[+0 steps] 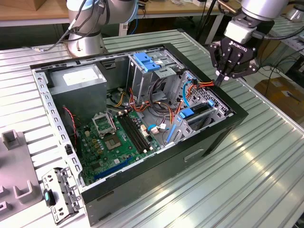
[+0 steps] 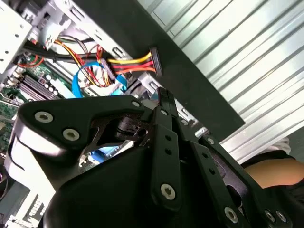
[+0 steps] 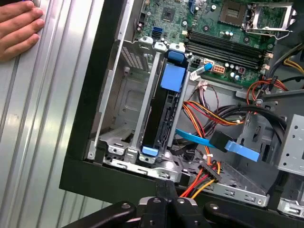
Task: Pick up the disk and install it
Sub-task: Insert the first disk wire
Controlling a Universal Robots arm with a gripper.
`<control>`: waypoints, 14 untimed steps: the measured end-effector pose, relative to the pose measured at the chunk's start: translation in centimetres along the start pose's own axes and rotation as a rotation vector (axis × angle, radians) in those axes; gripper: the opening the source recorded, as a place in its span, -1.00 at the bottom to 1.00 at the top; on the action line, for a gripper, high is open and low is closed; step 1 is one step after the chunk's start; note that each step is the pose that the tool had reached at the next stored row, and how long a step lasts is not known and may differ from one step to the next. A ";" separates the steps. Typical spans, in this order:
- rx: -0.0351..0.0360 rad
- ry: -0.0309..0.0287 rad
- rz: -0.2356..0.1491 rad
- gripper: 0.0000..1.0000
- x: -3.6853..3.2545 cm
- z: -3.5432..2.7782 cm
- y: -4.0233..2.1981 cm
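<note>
The disk (image 1: pixel 198 113) stands on edge in the drive bay at the front corner of the open black computer case (image 1: pixel 156 166), its light blue bracket tabs showing. In the first wrist view the disk (image 3: pixel 159 118) sits between the bay's metal rails. My gripper (image 1: pixel 220 80) hovers just over the case's rim on the exterior view's right, beyond the bay. Its fingers look shut, with nothing between them. In both wrist views the fingertips (image 3: pixel 164 183) (image 2: pixel 164 95) sit close to a loose power connector (image 3: pixel 210 172) (image 2: pixel 154 59) on yellow, red and black wires.
A tall grey cage with a blue top (image 1: pixel 147 66), a grey box with a white sticker (image 1: pixel 78 80) and the green motherboard (image 1: pixel 114 137) fill the case. A person's hand (image 3: pixel 16 26) rests on the ribbed table beside the case. Grey fixtures (image 1: pixel 14 142) lie at the exterior view's left.
</note>
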State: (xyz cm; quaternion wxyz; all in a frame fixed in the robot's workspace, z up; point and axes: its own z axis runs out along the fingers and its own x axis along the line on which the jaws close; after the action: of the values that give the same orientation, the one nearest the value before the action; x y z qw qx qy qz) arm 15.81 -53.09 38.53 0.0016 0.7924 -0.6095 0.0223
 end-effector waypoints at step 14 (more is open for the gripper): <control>0.0080 -0.0055 -0.219 -0.79 -0.98 0.52 -0.77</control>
State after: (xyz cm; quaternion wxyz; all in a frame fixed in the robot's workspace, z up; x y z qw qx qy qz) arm 16.33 -51.96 38.00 -0.0008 0.8545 -0.5190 0.0223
